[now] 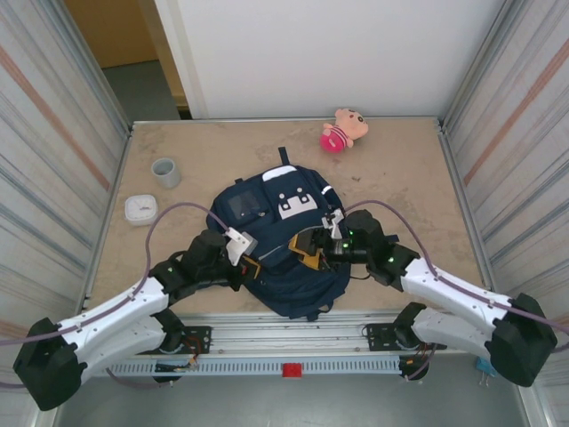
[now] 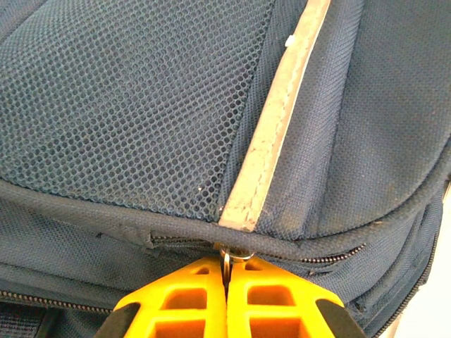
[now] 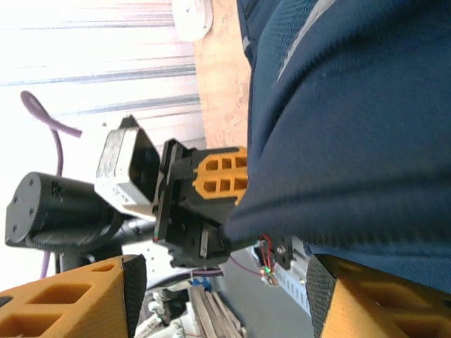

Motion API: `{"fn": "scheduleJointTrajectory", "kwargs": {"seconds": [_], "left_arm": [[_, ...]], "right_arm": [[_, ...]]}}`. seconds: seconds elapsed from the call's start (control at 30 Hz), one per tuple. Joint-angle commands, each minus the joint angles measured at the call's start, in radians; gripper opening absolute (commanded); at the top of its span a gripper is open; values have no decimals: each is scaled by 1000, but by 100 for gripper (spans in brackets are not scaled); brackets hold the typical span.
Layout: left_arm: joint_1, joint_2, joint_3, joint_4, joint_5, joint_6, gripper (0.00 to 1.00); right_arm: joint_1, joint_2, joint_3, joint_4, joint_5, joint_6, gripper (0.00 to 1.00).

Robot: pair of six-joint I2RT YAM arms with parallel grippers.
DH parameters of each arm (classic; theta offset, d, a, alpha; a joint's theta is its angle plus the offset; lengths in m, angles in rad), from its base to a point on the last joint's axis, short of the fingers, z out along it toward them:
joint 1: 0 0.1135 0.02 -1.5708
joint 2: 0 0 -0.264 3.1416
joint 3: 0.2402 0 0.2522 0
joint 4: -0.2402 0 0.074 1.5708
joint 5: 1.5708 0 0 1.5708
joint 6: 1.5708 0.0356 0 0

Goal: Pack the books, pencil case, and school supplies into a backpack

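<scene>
while the left claw [image 2: 227, 271] is pressed together on the small metal zipper pull [image 2: 227, 255], the backpack [image 1: 283, 285] lies flat, its long axis running away from both claws and its top handle [image 1: 284, 160] pointing to the far end, beyond their tips. its near half sits between the left claw and the right claw [image 3: 222, 271], whose fingers stand spread, navy fabric hanging over one. just ahead of the left claw's tips are navy mesh [image 2: 127, 98] and a white trim line [image 2: 271, 141]; a white patch [image 1: 298, 203] lies farther off.
</scene>
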Motion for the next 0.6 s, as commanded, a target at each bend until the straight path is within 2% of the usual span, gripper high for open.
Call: {"fn": "scheduleJointTrajectory", "kwargs": {"seconds": [0.0,0.2,0.57], "left_arm": [[-9,6,41,22,-24,16,0],[-16,11,53,31,-23,15,0],[-36,22,63,56,-19,-9,0]], "right_arm": [[10,41,-3,78,36,57,58],[35,102,-9,92,74,66,57],[67,268,15,257,82,70,24]]}}
